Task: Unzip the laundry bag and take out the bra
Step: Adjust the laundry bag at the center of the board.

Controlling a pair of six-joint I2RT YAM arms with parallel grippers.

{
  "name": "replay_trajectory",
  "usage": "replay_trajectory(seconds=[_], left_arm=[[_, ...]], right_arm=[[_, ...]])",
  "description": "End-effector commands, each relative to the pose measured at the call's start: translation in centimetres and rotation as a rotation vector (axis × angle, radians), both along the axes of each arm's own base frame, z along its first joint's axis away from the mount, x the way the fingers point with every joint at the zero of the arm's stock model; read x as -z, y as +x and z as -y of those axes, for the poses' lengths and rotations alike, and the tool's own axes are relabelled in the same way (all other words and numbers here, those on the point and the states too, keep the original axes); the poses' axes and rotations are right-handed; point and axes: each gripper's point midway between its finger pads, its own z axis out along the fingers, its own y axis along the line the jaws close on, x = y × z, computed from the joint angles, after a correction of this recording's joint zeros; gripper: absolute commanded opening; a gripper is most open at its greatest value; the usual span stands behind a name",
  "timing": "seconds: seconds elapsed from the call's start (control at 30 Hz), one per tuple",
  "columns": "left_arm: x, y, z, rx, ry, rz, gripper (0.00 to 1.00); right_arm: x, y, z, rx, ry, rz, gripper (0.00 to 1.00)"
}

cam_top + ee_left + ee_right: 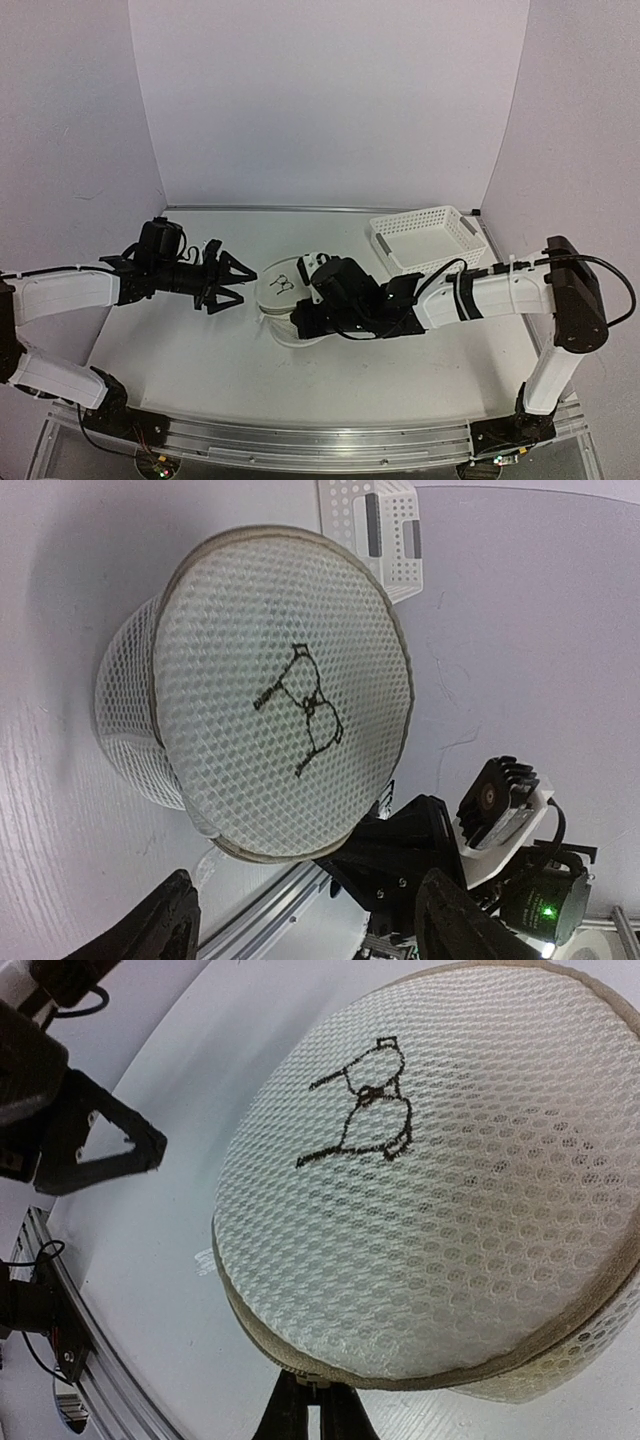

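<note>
In the overhead view the right arm's wrist covers the lower right part of the laundry bag [278, 285], and the right gripper itself is hidden beneath it. Only the right wrist view shows the right gripper [312, 1405]: its two dark fingers are cut off by the bottom edge of the frame, pressed together at the bag's beige rim on a small grey piece (too small to identify). What lies inside the mesh cannot be made out.

The bag sits at the centre of the table [180, 350], tilted, its round face with the black drawing [300, 710] turned toward the left of the frame. The left arm reaches in level from the left edge, and the left gripper [245, 285] is spread wide just beside the bag, touching nothing. The right arm bends in from the right. A white basket [425, 238] stands at upper right.
</note>
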Motion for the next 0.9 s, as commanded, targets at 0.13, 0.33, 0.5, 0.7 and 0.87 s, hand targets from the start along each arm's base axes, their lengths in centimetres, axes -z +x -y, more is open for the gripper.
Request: replay_trajectory(seconds=[0.13, 0.33, 0.5, 0.7, 0.87], left_arm=[[-2.5, -1.3, 2.7, 0.034, -0.119, -0.020, 0.75], [-1.6, -1.5, 3.4, 0.049, -0.114, -0.057, 0.75], [-0.3, -1.7, 4.0, 0.057, -0.118, -0.092, 0.75], [1.5, -1.8, 4.5, 0.060, -0.105, -0.132, 0.75], [2.8, -1.8, 4.7, 0.053, -0.104, -0.166, 0.74]], right_arm=[[-3.9, 0.7, -3.9, -0.021, 0.158, 0.026, 0.00], [-4.2, 0.7, -4.4, -0.028, 0.164, 0.039, 0.00], [-4.6, 0.7, -4.8, -0.040, 0.170, 0.050, 0.00], [-4.9, 0.5, -4.8, -0.044, 0.180, 0.058, 0.00], [-5.1, 0.4, -4.5, -0.042, 0.183, 0.063, 0.00]])
